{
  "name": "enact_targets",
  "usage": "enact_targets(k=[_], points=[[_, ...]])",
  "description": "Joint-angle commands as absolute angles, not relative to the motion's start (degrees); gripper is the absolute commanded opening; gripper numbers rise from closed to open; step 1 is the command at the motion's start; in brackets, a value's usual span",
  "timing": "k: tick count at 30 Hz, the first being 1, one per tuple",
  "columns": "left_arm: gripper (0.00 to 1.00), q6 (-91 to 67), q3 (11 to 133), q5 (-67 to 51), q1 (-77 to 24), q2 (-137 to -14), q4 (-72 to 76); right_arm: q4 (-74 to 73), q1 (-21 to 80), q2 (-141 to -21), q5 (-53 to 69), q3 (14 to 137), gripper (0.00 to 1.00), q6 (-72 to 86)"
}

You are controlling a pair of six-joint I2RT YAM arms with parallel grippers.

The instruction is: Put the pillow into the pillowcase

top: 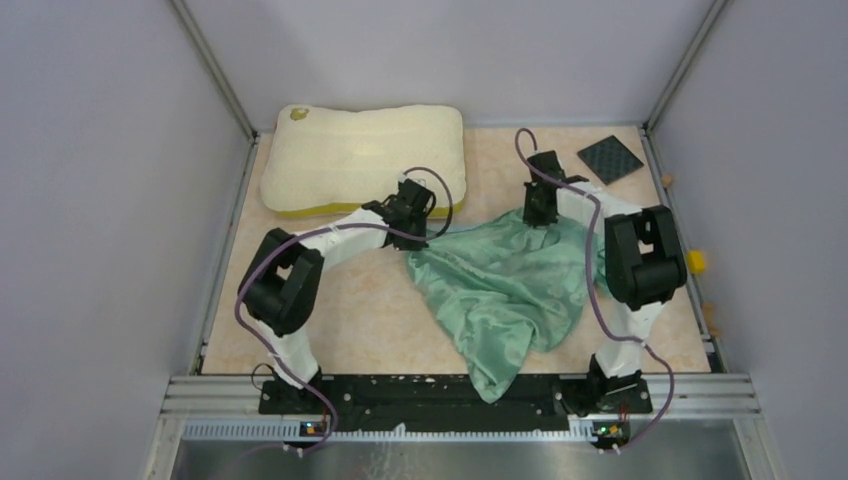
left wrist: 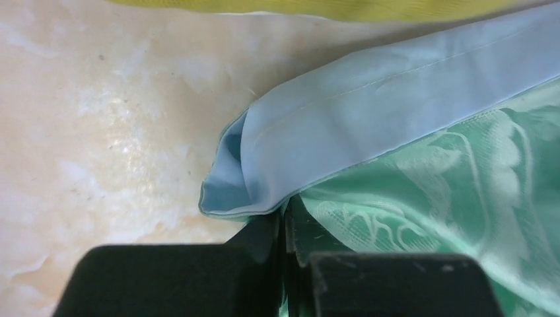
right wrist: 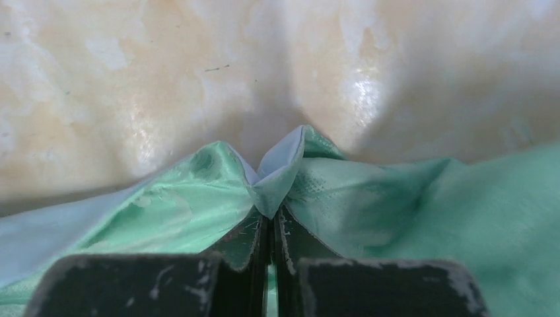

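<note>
The pillow (top: pixel 360 155) lies flat at the back left of the table; its yellow side band shows at the top of the left wrist view (left wrist: pixel 343 8). The pillowcase (top: pixel 500 285) lies crumpled, green side up, across the middle and over the near edge. My left gripper (top: pixel 428 208) is shut on the pillowcase's light-blue hem (left wrist: pixel 343 125), just in front of the pillow. My right gripper (top: pixel 540 210) is shut on a pinched fold of the pillowcase (right wrist: pixel 277 178) at its far right corner. The cloth spans between both grippers.
A dark square mat (top: pixel 611 158) lies at the back right corner. A yellow object (top: pixel 696 262) sits outside the right rail. Grey walls close in the table on three sides. The bare marbled tabletop (top: pixel 350 310) shows at front left.
</note>
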State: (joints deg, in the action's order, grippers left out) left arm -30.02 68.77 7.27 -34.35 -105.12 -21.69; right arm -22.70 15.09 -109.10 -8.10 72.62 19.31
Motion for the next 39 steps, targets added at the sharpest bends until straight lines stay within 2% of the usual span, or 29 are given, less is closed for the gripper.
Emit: enact_targets(k=[1,4,7,15,17,19,20,23,26,29,31,32,33,34,35,36,37,38,39], points=[[0.0,-25.3,74.6,11.5,-36.0,-92.8,-26.3,-27.3,14.7,-97.7,-10.2,75.6,0.0,21.1],[0.0,-22.0,80.0,13.6,-36.2,-86.8,-28.0,-31.2,14.7,-91.7,-12.7,81.7,0.0,20.6],[0.0,-17.4,88.2,16.1,-36.2,-85.8,-24.1,-32.1,14.7,-89.7,-14.0,91.4,0.0,18.9],[0.0,-8.8,136.2,15.4,-36.6,-103.7,-25.3,-37.4,12.1,-98.0,-15.7,133.2,0.0,15.9],[0.0,-8.1,140.1,15.2,-36.9,-104.0,-25.7,-39.3,12.0,-98.4,-14.4,140.0,0.0,16.1],[0.0,-7.8,133.4,15.4,-37.4,-99.1,-23.1,-39.3,12.0,-95.2,-13.3,138.9,0.0,17.1],[0.0,-8.2,127.4,15.9,-37.5,-95.7,-21.3,-38.5,12.0,-92.3,-13.0,134.6,0.0,18.0],[0.0,-11.8,108.8,17.9,-37.5,-84.2,-19.2,-35.3,12.0,-80.0,-12.1,111.4,0.0,22.2],[0.0,-18.6,87.8,18.5,-37.5,-73.2,-23.3,-33.0,12.2,-67.1,-5.9,86.6,0.0,29.1],[0.0,-26.2,67.2,12.1,-37.6,-60.6,-25.3,-33.8,13.8,-53.8,-2.4,62.9,0.0,36.3],[0.0,-30.9,55.2,7.6,-37.9,-54.1,-26.2,-37.5,14.1,-43.1,-2.8,51.4,0.02,40.4],[0.0,-33.0,50.3,5.4,-38.0,-51.5,-26.9,-39.5,14.1,-39.4,-3.7,47.4,0.15,41.9],[0.03,-35.2,45.6,4.1,-38.1,-49.2,-27.9,-40.9,14.1,-36.0,-3.8,44.1,0.33,43.3],[0.15,-36.9,41.8,2.7,-38.1,-47.0,-28.3,-42.0,14.1,-33.7,-3.6,42.4,0.48,44.0],[0.22,-38.1,39.1,1.3,-38.1,-45.2,-28.4,-42.8,14.1,-32.5,-3.4,41.7,0.56,44.4],[0.29,-38.8,37.3,0.8,-38.1,-43.6,-28.4,-43.3,14.1,-32.2,-2.9,41.8,0.6,44.2],[0.41,-38.8,36.7,1.3,-38.2,-42.5,-28.7,-43.6,14.2,-32.7,-3.3,42.4,0.62,43.7],[0.62,-38.6,37.3,2.3,-38.1,-42.2,-29.6,-43.9,14.2,-33.8,-4.2,43.4,0.63,43.0],[0.71,-37.9,38.4,3.5,-38.1,-42.3,-30.5,-43.4,14.2,-35.4,-4.8,44.6,0.64,42.1]])
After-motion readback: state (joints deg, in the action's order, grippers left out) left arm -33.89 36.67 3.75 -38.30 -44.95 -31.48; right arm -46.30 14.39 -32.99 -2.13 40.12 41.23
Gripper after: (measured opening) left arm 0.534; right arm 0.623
